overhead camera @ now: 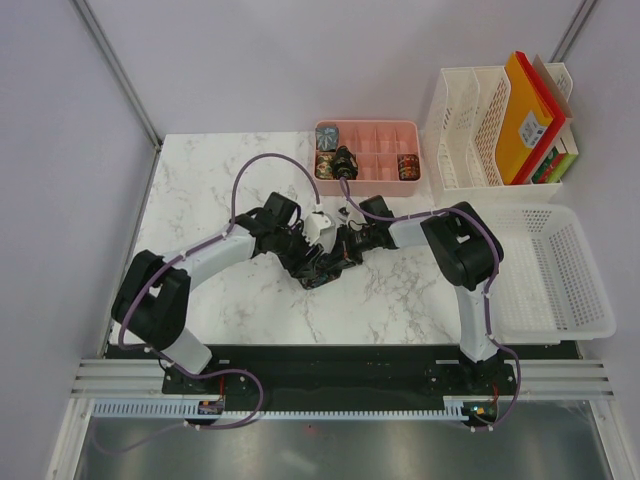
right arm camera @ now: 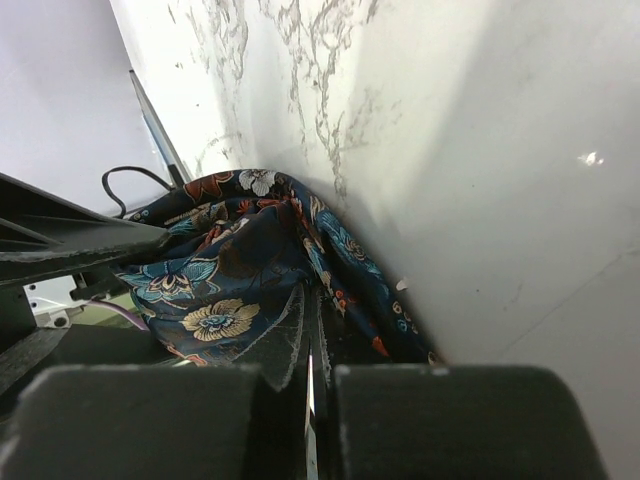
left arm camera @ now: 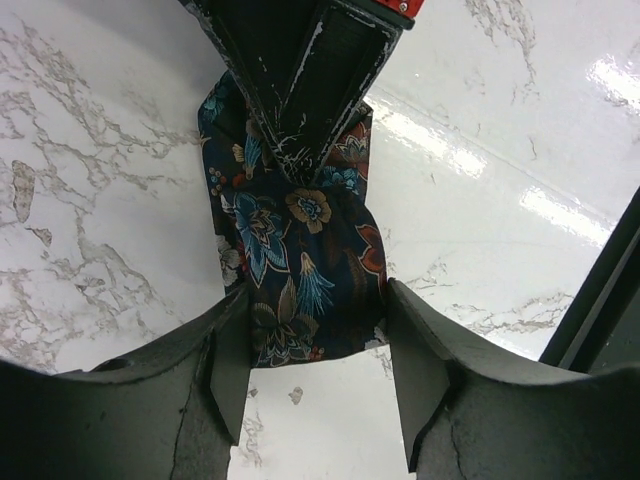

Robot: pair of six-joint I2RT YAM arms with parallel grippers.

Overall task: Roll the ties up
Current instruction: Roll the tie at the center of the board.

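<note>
A dark floral tie with blue, orange and cream flowers lies on the marble table. In the top view it is a small dark bundle where both arms meet. My left gripper is open, and the tie's flat end lies between its fingers. My right gripper is shut on the tie, which bunches in front of it. The right gripper's fingers show from the far side in the left wrist view. Rolled ties sit in the pink tray: a grey-blue one, a dark one and a red-orange one.
A white wire basket stands at the right. A white file organiser with orange and red folders stands at the back right. Both arms crowd the table's middle. Grey walls enclose the left and the back.
</note>
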